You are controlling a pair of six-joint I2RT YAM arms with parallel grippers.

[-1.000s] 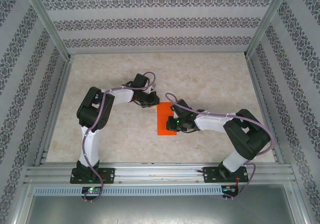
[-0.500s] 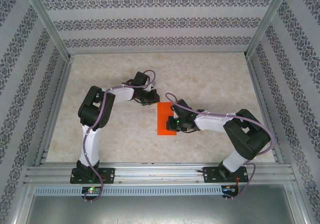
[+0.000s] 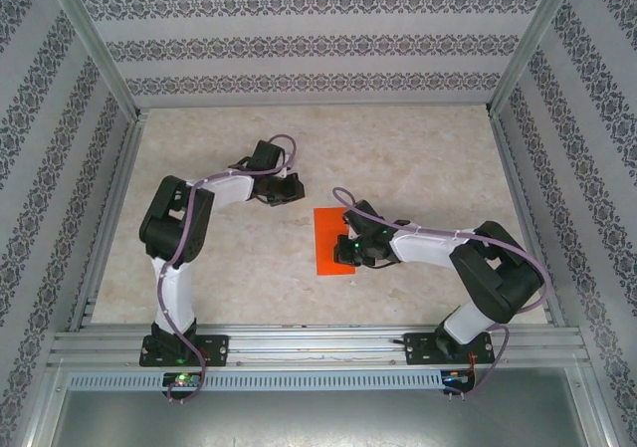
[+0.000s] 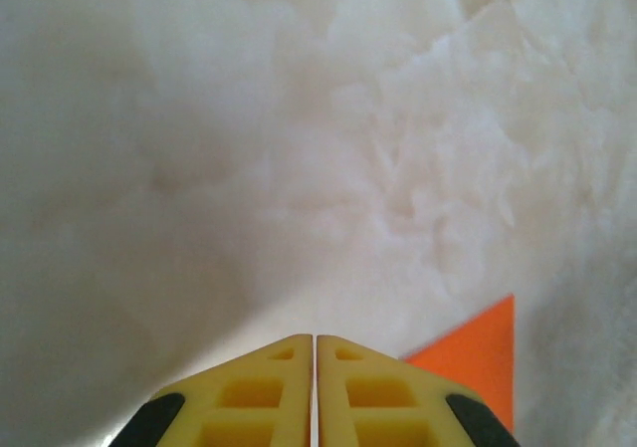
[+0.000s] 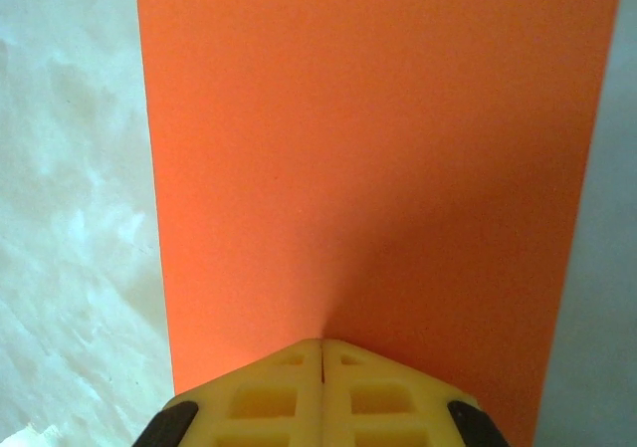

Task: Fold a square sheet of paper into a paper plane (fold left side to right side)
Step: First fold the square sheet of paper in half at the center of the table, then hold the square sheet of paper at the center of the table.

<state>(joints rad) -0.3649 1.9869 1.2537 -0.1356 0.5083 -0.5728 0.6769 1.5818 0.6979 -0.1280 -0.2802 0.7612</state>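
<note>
Beneath the right fingers [image 5: 269, 397], the square sheet of paper [image 5: 378, 148], flat

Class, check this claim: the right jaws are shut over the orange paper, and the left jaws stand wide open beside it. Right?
Not quite: the left jaws are shut, not wide open, as the left wrist view shows. The right jaws are indeed shut over the orange paper.

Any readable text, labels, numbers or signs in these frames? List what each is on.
No readable text anywhere.
Sheet of paper: plain orange, no print.
Wallpaper: ornamental bands, no letters.
Left gripper, right gripper: plain yellow, no markings.
Table: marbled surface, no labels.
</note>
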